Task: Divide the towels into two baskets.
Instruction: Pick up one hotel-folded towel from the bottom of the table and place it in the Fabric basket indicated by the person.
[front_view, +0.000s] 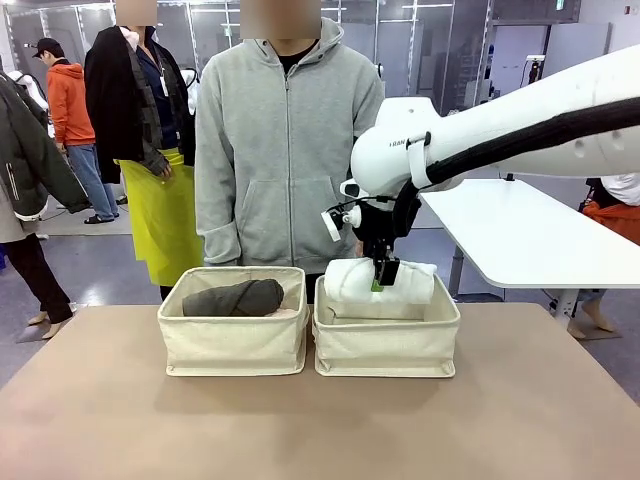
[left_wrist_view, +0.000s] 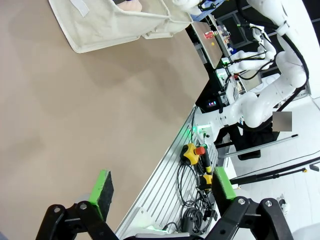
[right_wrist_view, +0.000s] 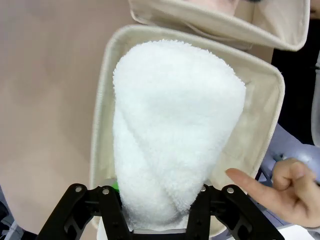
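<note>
On the worktop (front_view: 100, 400) the left basket (front_view: 235, 340) holds the grey towel (front_view: 233, 297), rolled up. The left claw (left_wrist_view: 160, 195) hangs released over the worktop's near edge. Just right, touching it, the right basket (front_view: 385, 345) has the white towel (front_view: 345, 280) above its rim, grasped by the right claw (front_view: 383, 275). A person's hand (right_wrist_view: 280, 192) points beside it

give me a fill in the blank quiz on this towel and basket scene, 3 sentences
1. The right gripper is shut on the rolled terry-cloth towel whose colour is ____.
2. The dark grey rolled towel lies in the cream canvas basket on the robot's ____ side.
3. The left gripper, its green-padded jaws apart above the tan table, holds ____.

Missing words: white; left; nothing
</note>
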